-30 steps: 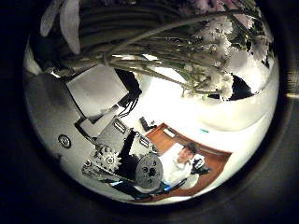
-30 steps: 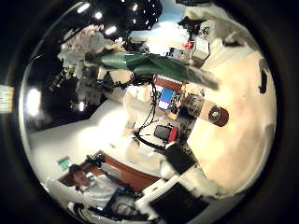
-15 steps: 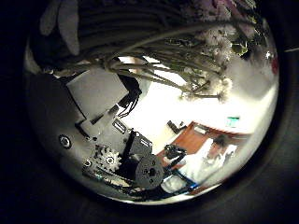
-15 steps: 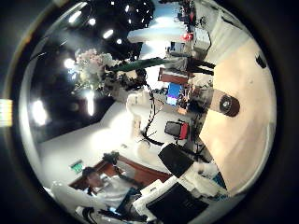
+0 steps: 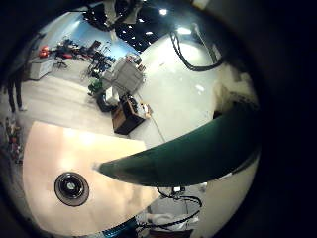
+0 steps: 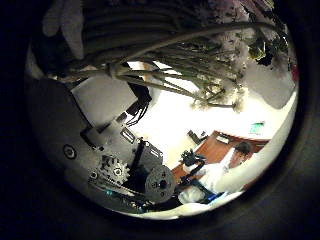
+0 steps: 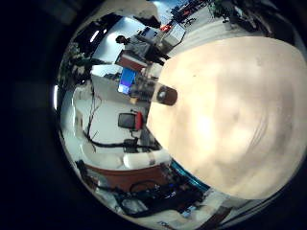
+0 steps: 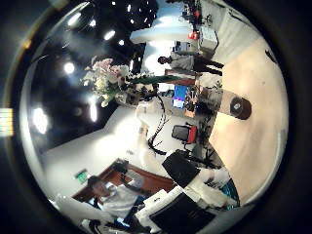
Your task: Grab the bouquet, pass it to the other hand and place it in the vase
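Observation:
The bouquet (image 6: pixel 190 55) fills the left thumb side palm view, with its stems across the palm and its pale flowers at one end. My left hand (image 6: pixel 105 150) is curled round the stems. The left little finger side palm view shows the bouquet's wrapped stem end (image 5: pixel 188 149) close by, and the vase (image 5: pixel 71 188) standing on the table (image 5: pixel 59 149) below. In the right thumb side palm view the bouquet (image 8: pixel 112 78) is held up in the air away from my right hand (image 8: pixel 185 205), whose fingers lie straight. The vase (image 8: pixel 237 107) stands on the table (image 8: pixel 258 88). The vase (image 7: pixel 166 94) also shows in the right little finger side palm view.
The vase stands near the edge of the wide bare table (image 7: pixel 230 115). Beyond that edge are desks, chairs and a screen (image 7: pixel 128 84).
In the right thumb side palm view the bouquet went from lying across the view close by to smaller and farther off, flowers showing. The left palm view has shifted a little, with the stems still against it.

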Robot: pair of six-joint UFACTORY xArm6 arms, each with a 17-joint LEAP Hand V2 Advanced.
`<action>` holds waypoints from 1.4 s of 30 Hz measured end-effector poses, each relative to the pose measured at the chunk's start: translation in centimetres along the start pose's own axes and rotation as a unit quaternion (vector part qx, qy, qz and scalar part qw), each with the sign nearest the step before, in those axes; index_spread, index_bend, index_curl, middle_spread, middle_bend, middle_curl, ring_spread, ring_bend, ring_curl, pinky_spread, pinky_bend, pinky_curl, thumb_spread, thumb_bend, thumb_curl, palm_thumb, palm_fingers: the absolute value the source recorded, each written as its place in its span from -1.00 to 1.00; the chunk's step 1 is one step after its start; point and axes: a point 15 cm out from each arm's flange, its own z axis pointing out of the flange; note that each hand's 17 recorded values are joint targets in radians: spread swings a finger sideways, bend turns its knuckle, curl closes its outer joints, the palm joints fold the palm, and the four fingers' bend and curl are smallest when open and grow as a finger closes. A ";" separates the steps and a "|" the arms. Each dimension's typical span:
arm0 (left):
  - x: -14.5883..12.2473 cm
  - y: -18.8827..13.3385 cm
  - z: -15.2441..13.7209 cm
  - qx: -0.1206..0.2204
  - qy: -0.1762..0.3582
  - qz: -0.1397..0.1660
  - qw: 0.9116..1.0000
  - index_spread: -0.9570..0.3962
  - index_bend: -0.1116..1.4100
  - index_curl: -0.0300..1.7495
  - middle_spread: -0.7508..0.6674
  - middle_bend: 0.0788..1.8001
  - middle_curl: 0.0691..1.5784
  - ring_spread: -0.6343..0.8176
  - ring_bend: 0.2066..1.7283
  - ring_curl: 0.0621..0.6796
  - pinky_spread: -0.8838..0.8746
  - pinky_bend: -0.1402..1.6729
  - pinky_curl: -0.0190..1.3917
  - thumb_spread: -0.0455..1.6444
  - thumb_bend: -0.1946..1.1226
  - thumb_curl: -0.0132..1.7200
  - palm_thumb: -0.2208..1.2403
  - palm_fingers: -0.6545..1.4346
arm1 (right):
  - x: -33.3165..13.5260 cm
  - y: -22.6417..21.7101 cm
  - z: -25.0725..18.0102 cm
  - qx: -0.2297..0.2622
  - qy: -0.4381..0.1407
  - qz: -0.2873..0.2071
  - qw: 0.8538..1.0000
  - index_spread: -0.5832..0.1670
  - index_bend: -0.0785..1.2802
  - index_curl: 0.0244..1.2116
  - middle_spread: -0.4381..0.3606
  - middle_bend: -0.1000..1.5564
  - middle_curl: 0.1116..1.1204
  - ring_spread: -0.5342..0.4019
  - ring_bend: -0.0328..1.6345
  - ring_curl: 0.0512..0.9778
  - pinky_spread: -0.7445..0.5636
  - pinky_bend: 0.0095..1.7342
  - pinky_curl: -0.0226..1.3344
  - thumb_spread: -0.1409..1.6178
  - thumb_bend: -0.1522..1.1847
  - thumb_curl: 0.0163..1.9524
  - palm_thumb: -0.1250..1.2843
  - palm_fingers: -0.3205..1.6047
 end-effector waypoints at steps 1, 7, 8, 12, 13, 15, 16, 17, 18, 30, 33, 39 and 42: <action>-0.6 0.5 0.1 -0.002 -0.001 -0.006 1.000 -0.58 0.19 0.27 -0.60 0.34 0.08 -0.67 0.66 0.61 -0.51 0.74 -0.09 0.38 -0.68 -0.07 0.60 0.70 | 0.2 0.0 0.0 0.000 -0.001 0.002 1.000 -0.48 -0.68 -0.64 0.37 -0.65 -0.62 0.67 -0.32 -0.62 0.86 -0.27 -0.40 0.31 -0.81 -0.57 0.00 -0.71; -3.7 2.9 0.0 -0.006 -0.008 -0.027 1.000 -0.60 0.17 0.30 -0.60 0.34 0.08 -0.67 0.66 0.60 -0.51 0.73 -0.07 0.39 -0.70 -0.05 0.61 0.70 | 0.2 0.0 0.0 -0.001 -0.001 0.003 1.000 -0.48 -0.68 -0.66 0.40 -0.66 -0.63 0.68 -0.34 -0.62 0.86 -0.26 -0.43 0.31 -0.81 -0.58 0.01 -0.71; -3.9 3.2 0.0 -0.007 -0.009 -0.030 0.999 -0.60 0.16 0.30 -0.60 0.34 0.08 -0.67 0.66 0.60 -0.51 0.73 -0.07 0.39 -0.71 -0.05 0.61 0.70 | 0.3 0.0 0.0 0.000 -0.001 0.004 1.000 -0.48 -0.68 -0.66 0.40 -0.66 -0.63 0.68 -0.34 -0.62 0.86 -0.26 -0.43 0.31 -0.81 -0.58 0.01 -0.71; -4.5 3.7 -0.4 -0.007 -0.014 -0.033 0.999 -0.61 0.15 0.32 -0.60 0.34 0.08 -0.67 0.66 0.60 -0.52 0.72 -0.07 0.39 -0.71 -0.04 0.61 0.70 | 0.5 0.1 0.1 0.000 -0.003 0.007 1.000 -0.48 -0.68 -0.66 0.41 -0.66 -0.63 0.68 -0.35 -0.62 0.85 -0.27 -0.45 0.32 -0.81 -0.59 0.01 -0.71; -4.5 3.8 -0.5 -0.006 -0.015 -0.033 0.999 -0.61 0.15 0.32 -0.60 0.34 0.08 -0.67 0.66 0.60 -0.52 0.72 -0.06 0.39 -0.71 -0.04 0.61 0.70 | 0.5 0.1 0.1 0.000 -0.003 0.007 1.000 -0.48 -0.68 -0.66 0.41 -0.66 -0.63 0.68 -0.35 -0.62 0.85 -0.27 -0.45 0.32 -0.81 -0.59 0.01 -0.71; -4.8 3.9 -0.6 -0.006 -0.016 -0.036 0.999 -0.61 0.14 0.33 -0.60 0.34 0.07 -0.67 0.66 0.60 -0.52 0.72 -0.06 0.39 -0.71 -0.04 0.61 0.70 | 0.5 0.1 0.1 -0.001 -0.003 0.007 1.000 -0.48 -0.68 -0.67 0.41 -0.66 -0.64 0.68 -0.35 -0.61 0.85 -0.26 -0.46 0.32 -0.81 -0.59 0.01 -0.71; -4.8 4.0 -0.7 -0.005 -0.016 -0.036 0.999 -0.62 0.14 0.33 -0.60 0.34 0.07 -0.67 0.66 0.60 -0.52 0.72 -0.06 0.39 -0.71 -0.04 0.61 0.70 | 0.5 0.2 0.1 -0.001 -0.003 0.007 1.000 -0.48 -0.68 -0.67 0.41 -0.66 -0.64 0.68 -0.35 -0.61 0.85 -0.26 -0.46 0.32 -0.81 -0.59 0.02 -0.71; -5.0 4.1 -0.9 -0.004 -0.016 -0.038 0.999 -0.62 0.14 0.33 -0.60 0.33 0.07 -0.66 0.66 0.60 -0.52 0.72 -0.06 0.39 -0.71 -0.04 0.61 0.71 | 0.5 0.2 0.1 0.000 -0.003 0.008 1.000 -0.48 -0.68 -0.67 0.41 -0.66 -0.64 0.68 -0.35 -0.61 0.85 -0.26 -0.46 0.32 -0.81 -0.59 0.02 -0.71; -5.1 4.2 -1.0 -0.004 -0.016 -0.039 0.999 -0.62 0.13 0.34 -0.60 0.33 0.07 -0.66 0.66 0.60 -0.52 0.71 -0.06 0.39 -0.71 -0.03 0.61 0.71 | 0.5 0.2 0.1 0.000 -0.003 0.008 1.000 -0.48 -0.68 -0.67 0.41 -0.66 -0.64 0.68 -0.35 -0.61 0.85 -0.26 -0.46 0.32 -0.81 -0.59 0.02 -0.71; -7.1 5.7 -1.5 -0.004 -0.014 -0.060 0.998 -0.64 0.11 0.36 -0.60 0.33 0.07 -0.66 0.66 0.59 -0.52 0.70 -0.04 0.40 -0.71 -0.03 0.60 0.71 | 0.5 0.2 0.0 0.000 -0.003 0.008 1.000 -0.48 -0.67 -0.66 0.38 -0.66 -0.64 0.68 -0.36 -0.60 0.85 -0.27 -0.49 0.32 -0.81 -0.60 0.03 -0.69; -7.6 6.1 -1.4 -0.004 -0.008 -0.069 0.998 -0.64 0.11 0.37 -0.60 0.33 0.07 -0.66 0.66 0.59 -0.52 0.70 -0.04 0.39 -0.71 -0.03 0.60 0.71 | 0.5 0.2 0.0 0.000 -0.003 0.007 1.000 -0.48 -0.66 -0.65 0.38 -0.66 -0.64 0.67 -0.36 -0.60 0.85 -0.27 -0.49 0.32 -0.81 -0.60 0.03 -0.69; -8.3 6.5 -1.9 0.000 -0.019 -0.074 0.997 -0.65 0.10 0.38 -0.59 0.33 0.07 -0.66 0.66 0.59 -0.52 0.70 -0.03 0.39 -0.71 -0.03 0.60 0.71 | 0.5 0.2 -0.1 0.001 -0.002 0.005 1.000 -0.46 -0.66 -0.64 0.36 -0.65 -0.64 0.65 -0.36 -0.59 0.85 -0.28 -0.50 0.32 -0.81 -0.60 0.03 -0.68; -8.3 6.5 -2.0 0.000 -0.021 -0.073 0.997 -0.65 0.09 0.38 -0.59 0.33 0.07 -0.67 0.66 0.59 -0.52 0.69 -0.03 0.39 -0.71 -0.03 0.60 0.71 | 0.3 0.2 -0.1 0.000 -0.002 0.003 1.000 -0.45 -0.65 -0.63 0.36 -0.65 -0.63 0.65 -0.37 -0.59 0.85 -0.28 -0.51 0.32 -0.81 -0.60 0.03 -0.67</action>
